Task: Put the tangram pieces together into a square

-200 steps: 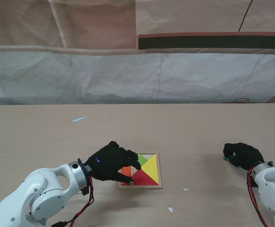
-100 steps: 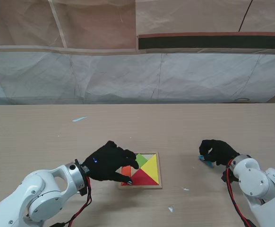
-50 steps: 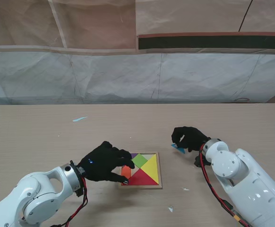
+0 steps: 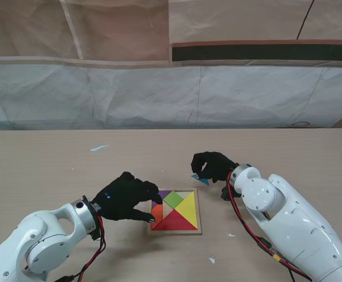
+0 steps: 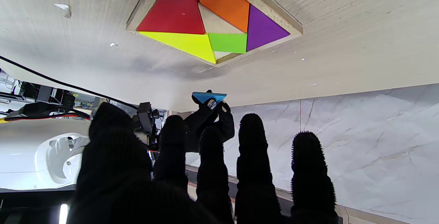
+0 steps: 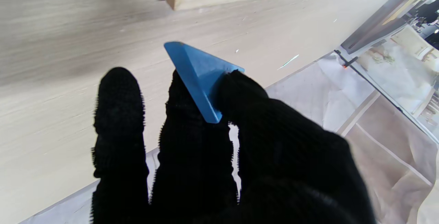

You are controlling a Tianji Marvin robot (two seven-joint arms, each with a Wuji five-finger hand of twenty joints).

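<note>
Right hand point(image 4: 211, 165) is pinching blue triangle point(image 4: 200, 179) beyond tray point(image 4: 198, 212) far-right corner, needing flat lowering into gap; left hand point(image 4: 128, 198) fingers spread, holding nothing.

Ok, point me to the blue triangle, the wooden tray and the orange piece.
blue triangle point(image 6: 199, 73), right wrist view, its flat blue face.
wooden tray point(image 4: 198, 211), stand view, its right rim.
orange piece point(image 5: 223, 1), left wrist view, middle of its face.

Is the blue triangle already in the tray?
No, the right hand holds the blue triangle off the table, beside the tray.
</note>
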